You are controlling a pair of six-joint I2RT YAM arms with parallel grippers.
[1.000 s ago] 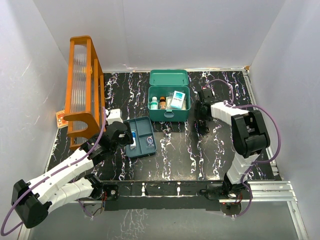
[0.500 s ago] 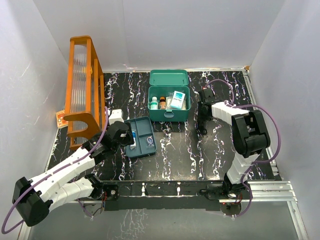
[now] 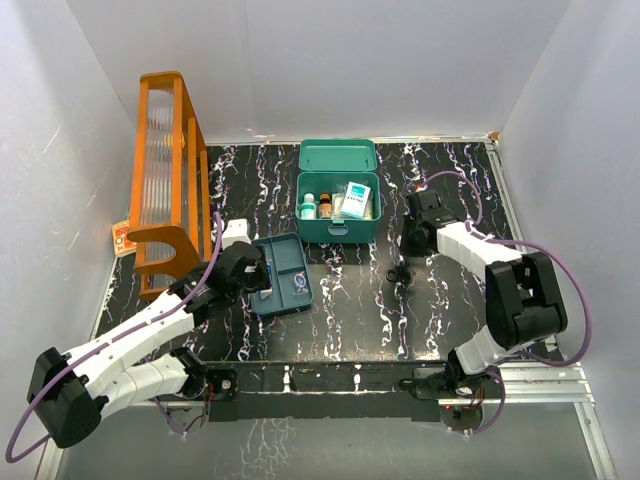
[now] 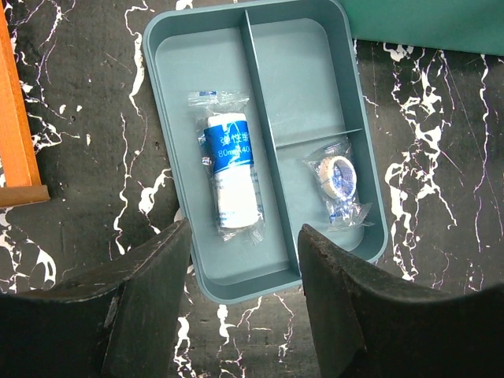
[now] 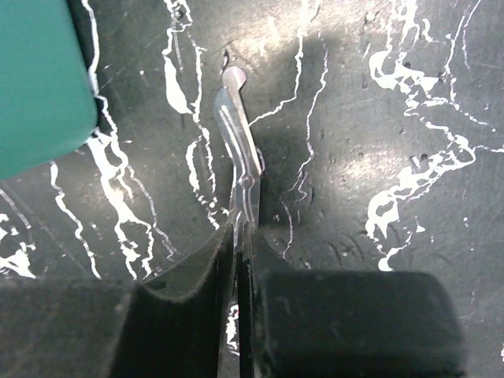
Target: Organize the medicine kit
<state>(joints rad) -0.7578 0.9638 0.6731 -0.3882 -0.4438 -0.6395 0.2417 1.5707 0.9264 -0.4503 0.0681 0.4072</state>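
Right gripper point(image 5: 242, 252) has shifted nearer and closed, pinching slim metal tweezers point(image 5: 236, 134) near the right front corner of the open medicine kit point(image 3: 338, 215), seemingly light, rigid plastic, best gripped by its side walls, while left gripper point(image 4: 244, 236) hangs open.

We find the near end of the thin metal piece point(image 5: 237, 135) sticking out in front of the right gripper point(image 5: 242, 250); left of the claw, the medicine kit point(image 5: 35, 79) is edge-cropped.

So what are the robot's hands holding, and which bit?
The right hand pinches a thin metal tool by its middle. The left hand is open above the tray, holding nothing.
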